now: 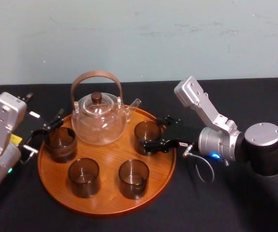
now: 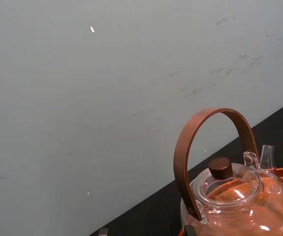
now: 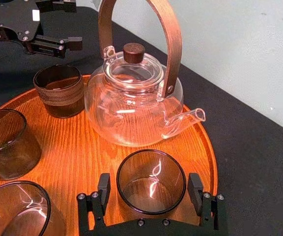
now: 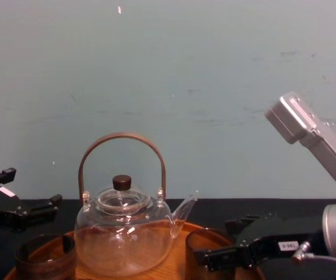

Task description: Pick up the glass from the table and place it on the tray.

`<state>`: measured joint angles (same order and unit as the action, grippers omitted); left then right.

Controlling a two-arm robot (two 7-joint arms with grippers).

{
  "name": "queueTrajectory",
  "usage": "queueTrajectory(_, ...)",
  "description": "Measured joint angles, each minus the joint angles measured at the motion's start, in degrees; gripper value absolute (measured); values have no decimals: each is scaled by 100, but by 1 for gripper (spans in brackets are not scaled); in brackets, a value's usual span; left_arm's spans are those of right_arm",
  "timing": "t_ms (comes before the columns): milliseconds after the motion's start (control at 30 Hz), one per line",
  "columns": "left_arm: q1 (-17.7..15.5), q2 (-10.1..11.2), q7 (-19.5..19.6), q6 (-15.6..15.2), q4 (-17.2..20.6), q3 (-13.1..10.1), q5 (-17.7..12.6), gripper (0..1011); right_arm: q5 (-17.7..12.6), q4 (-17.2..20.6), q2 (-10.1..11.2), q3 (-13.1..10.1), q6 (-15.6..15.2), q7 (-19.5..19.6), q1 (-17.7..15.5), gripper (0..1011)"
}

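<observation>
The smoky-brown glass stands upright on the right part of the round wooden tray, just right of the teapot's spout. My right gripper is open around it from the right, one finger on each side. In the right wrist view the glass sits between the two fingers with a thin gap on either side. My left gripper is open at the tray's left rim, beside a ribbed dark cup.
A clear glass teapot with an arched brown handle stands at the back of the tray. Two more smoky glasses stand on the tray's front half. Black cloth covers the table around the tray.
</observation>
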<state>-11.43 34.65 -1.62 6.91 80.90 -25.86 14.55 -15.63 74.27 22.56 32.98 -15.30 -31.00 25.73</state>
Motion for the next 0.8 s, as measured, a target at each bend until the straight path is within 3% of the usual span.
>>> queueTrajectory(233,0,0,0,0,0,0,0,1001,-28,17,15,-8,2,-26,-13,1002)
queueTrajectory(800,0,0,0,0,0,0,0,1001,-567,1020,748,-357,52,-133,-696,1003)
